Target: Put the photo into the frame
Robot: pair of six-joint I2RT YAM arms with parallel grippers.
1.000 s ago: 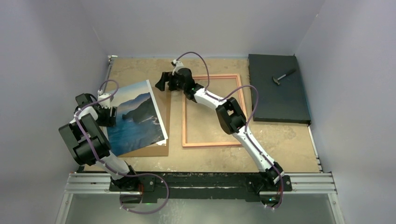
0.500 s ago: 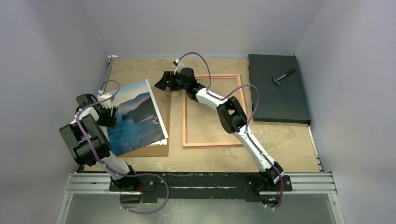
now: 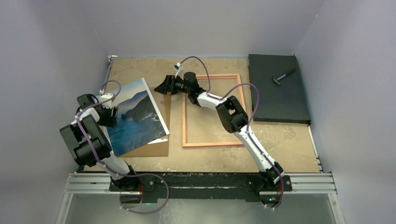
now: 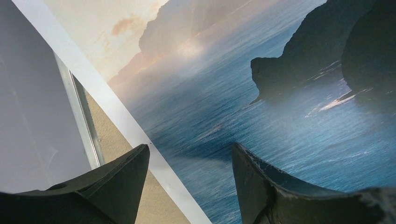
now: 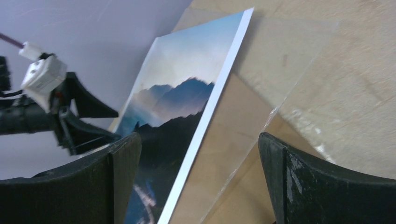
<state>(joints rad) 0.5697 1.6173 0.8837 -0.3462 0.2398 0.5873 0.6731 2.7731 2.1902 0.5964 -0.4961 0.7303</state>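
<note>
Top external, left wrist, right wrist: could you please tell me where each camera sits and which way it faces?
Top external: overhead behind the bases, facing down at the table; both arms show.
Left wrist: on the left arm, facing the photo; left claw shows.
Right wrist: on the right arm, facing the tilted photo; right claw shows.
Shared: both wrists see the photo.

Brown board largely beneath the photo

Photo at a steeper tilt than before; right pincer a little nearer.
</note>
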